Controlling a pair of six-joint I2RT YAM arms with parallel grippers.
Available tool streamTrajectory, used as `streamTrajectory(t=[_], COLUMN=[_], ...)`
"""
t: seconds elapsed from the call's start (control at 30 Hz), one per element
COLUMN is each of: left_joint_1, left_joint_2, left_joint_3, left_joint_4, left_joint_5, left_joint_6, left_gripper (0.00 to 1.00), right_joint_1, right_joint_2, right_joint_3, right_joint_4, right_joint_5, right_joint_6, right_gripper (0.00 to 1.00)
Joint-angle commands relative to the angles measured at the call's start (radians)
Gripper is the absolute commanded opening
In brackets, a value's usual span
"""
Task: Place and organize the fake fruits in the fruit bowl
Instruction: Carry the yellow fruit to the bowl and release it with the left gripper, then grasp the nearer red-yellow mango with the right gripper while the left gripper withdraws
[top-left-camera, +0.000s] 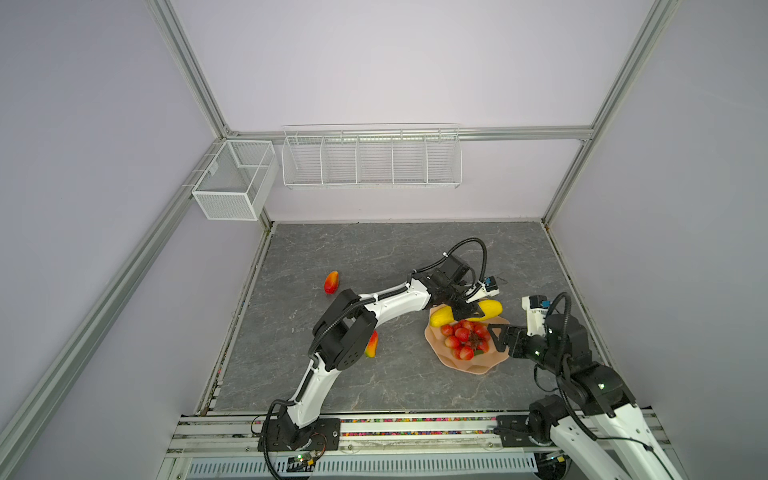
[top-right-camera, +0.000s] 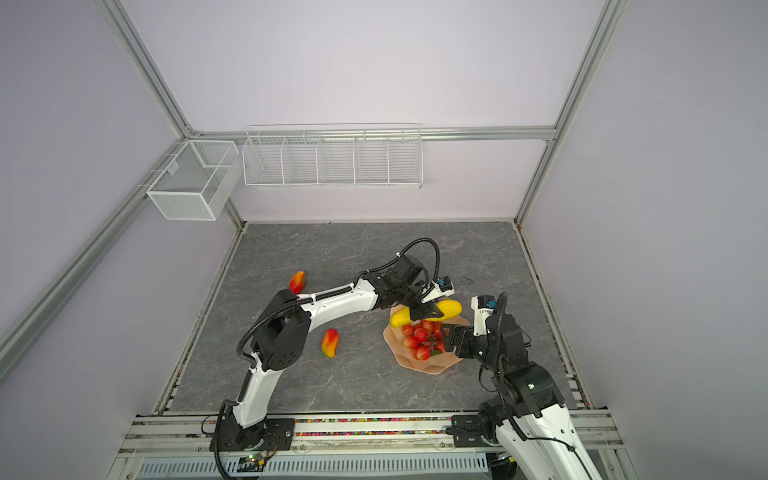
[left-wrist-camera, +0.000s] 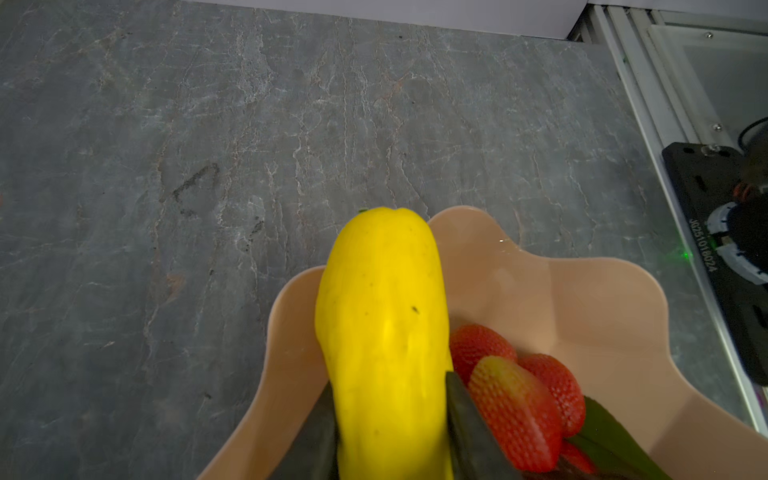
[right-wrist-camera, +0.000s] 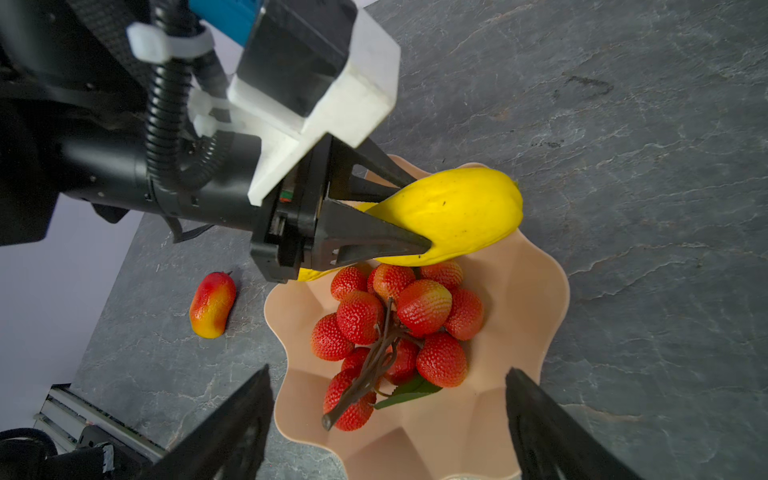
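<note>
Yellow fruit (top-left-camera: 490, 308) in left fingers (right-wrist-camera: 374, 241), lengthwise along fruit bowl (top-left-camera: 469, 365) rim, apparently level

In a top view the left arm's elbow (top-left-camera: 345, 328) hides part of one mango-like fruit (top-left-camera: 372, 347); in both top views the left end effector (top-left-camera: 471, 314) covers where the held yellow fruit (top-left-camera: 491, 308) and the second yellow fruit (top-left-camera: 440, 318) meet, so whether they touch cannot be told; in the right wrist view the second yellow fruit is only a sliver beneath it; there the fingers of the right end effector (right-wrist-camera: 388, 374) and the rim of the fruit bowl (right-wrist-camera: 552, 291) run off the picture's edge; so does the held yellow fruit in the left wrist view.
</note>
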Motion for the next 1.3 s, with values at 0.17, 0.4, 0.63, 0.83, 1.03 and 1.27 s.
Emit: streamTrajectory(t=[0.17, 0.4, 0.63, 0.83, 1.03, 1.27], left_joint_1=[-0.011, 0.006, 0.079, 0.107, 0.337, 0.428], left_joint_2=[0.005, -0.158, -0.492, -0.839, -1.128, -1.335], left_joint_3=[0.004, -0.079, -0.412, -0.699, -0.857, -0.852], left_joint_4=[0.025, 0.127, 0.134, -0.182, -0.350, -0.614], left_joint_5=[-0.033, -0.124, -0.437, -0.914, -0.885, -0.690], left_joint_6=[0.031, -0.072, -0.384, -0.789, -0.945, -1.040], left_gripper=[0.55, 0.62, 0.63, 0.70, 0.76, 1.00], right_joint_1=[-0.005, -0.005, 0.042, 0.308, 0.546, 0.733], right_joint_2=[0.020, 0.084, 0.239, 0.530, 0.880, 1.229], right_joint_3=[-0.022, -0.002, 0.075, 0.185, 0.373, 0.581], right_joint_4=[0.026, 0.101, 0.218, 0.337, 0.430, 0.483], right_joint_5=[0.011, -0.032, -0.164, -0.089, 0.049, 0.113], right_joint_6=[-0.008, -0.072, -0.201, -0.218, -0.116, 0.020], right_gripper=[0.88, 0.88, 0.88, 0.88, 0.88, 0.88])
